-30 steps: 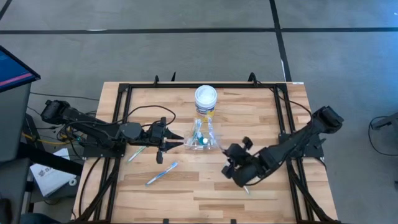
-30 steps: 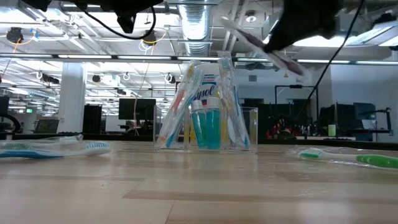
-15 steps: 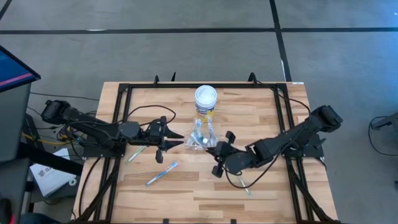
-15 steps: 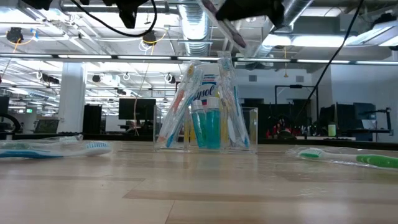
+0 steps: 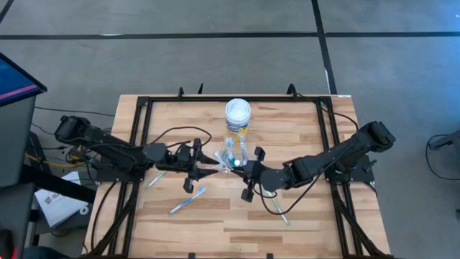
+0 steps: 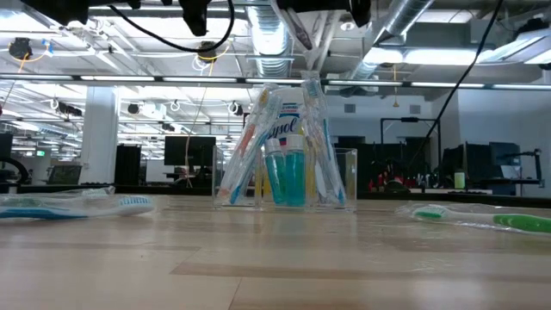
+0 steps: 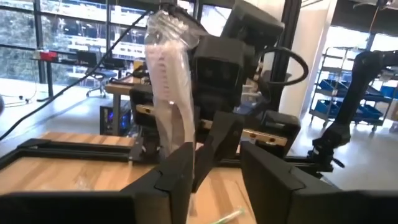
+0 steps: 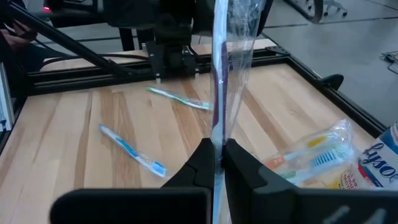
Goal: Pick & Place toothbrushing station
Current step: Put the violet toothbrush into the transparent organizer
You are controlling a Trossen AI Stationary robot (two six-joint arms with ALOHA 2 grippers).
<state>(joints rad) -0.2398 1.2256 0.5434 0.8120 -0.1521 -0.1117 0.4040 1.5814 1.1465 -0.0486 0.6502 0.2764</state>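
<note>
Wooden table [image 5: 302, 129] was seen bearing the clear cup [image 5: 231, 160] at its middle, just beside which the right gripper [image 8: 217, 163], clamped on a wrapped toothbrush [image 8: 219, 74] held upright, met the left gripper [image 7: 214, 168], fingers parted just short of that wrapper.

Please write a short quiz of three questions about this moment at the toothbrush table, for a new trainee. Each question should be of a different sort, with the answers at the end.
1. True or false: the right gripper is shut on a wrapped toothbrush.
2. Seen from above, what stands just beyond the clear cup, toward the table's far edge?
A. a white-lidded jar
B. a red box
C. a metal bowl
3. Fill in: the left gripper, facing that toothbrush, has its jaws ____.

Key: 1 true; 2 A; 3 open.
</note>
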